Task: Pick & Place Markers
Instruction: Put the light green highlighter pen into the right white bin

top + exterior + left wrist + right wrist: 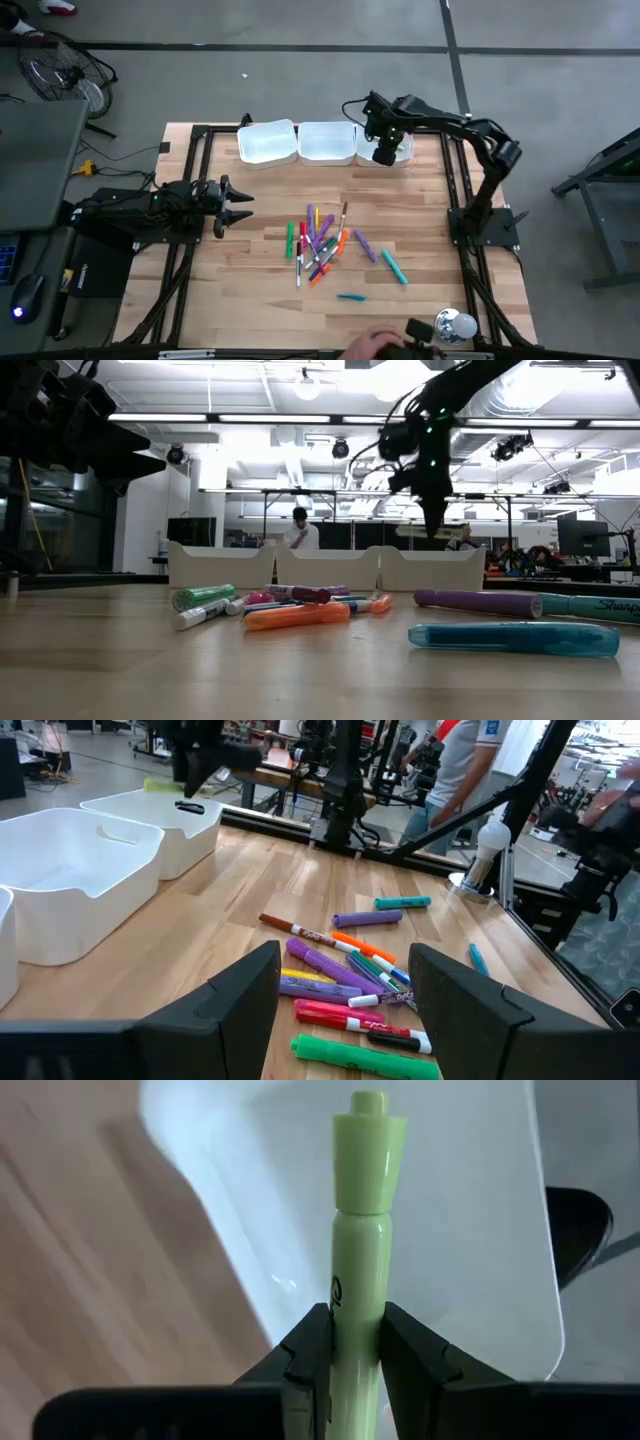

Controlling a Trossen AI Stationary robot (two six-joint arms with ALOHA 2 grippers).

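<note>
Several markers (320, 245) in green, purple, red, orange and teal lie in a loose pile at the middle of the table; they show too in the left wrist view (350, 980). My right gripper (385, 150) hovers over the right one of three white trays (402, 152) at the far edge, shut on a pale yellow-green marker (360, 1210). My left gripper (238, 205) waits open at the table's left side, its fingers (250, 990) pointing toward the pile and touching nothing. My right gripper pinches the pale yellow-green marker between its two fingers (310, 1350), on the barrel (358, 1295) below the cap. The fingers come from above, pointing down, and lie across the marker. The marker (430, 531) is lifted clear, about level, above the right tray.
The left tray (268, 142) and middle tray (328, 142) stand beside the right one. A lone teal marker (350, 297) lies nearer the near edge. A person's hand (375, 345) and a round shiny object (455, 325) are at the near edge. Black frame rails (455, 190) border the table.
</note>
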